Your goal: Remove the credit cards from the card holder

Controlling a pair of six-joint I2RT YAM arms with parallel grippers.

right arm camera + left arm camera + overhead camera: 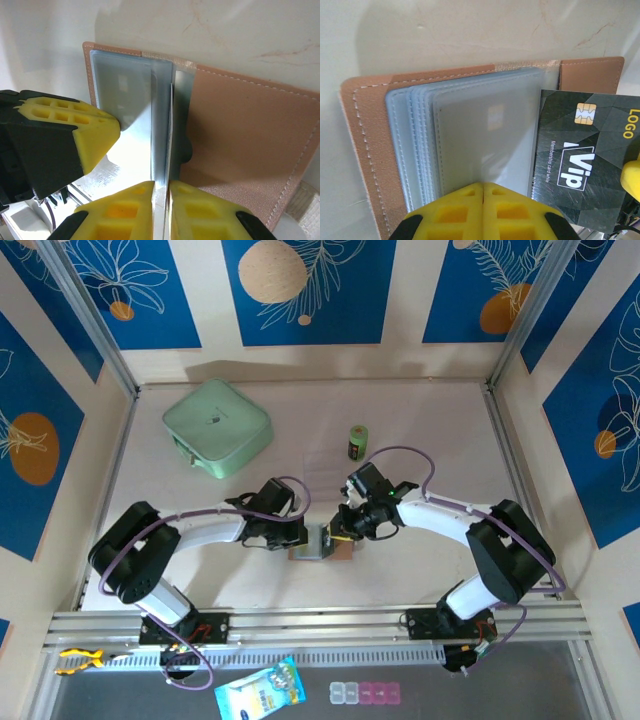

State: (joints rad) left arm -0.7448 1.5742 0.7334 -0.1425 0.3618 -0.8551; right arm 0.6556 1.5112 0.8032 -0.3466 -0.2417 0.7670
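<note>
The tan-pink card holder [312, 551] lies open on the table between both grippers, its grey clear sleeves [470, 135] fanned out. A dark credit card [585, 160] printed "VIP" sticks out of the sleeves to the right. My right gripper [161, 186] is closing on this card, which stands edge-on [171, 130] between its yellow fingers. My left gripper [483, 186] is shut, its tip resting on the top sleeve. The holder's tan cover [240, 130] lies flat to the right in the right wrist view. Other cards are hidden.
A mint-green square case [217, 427] sits at the back left, and a small green bottle [358, 443] behind the grippers. Below the table's front rail lie a blue packet [260, 690] and small pill boxes [365, 693].
</note>
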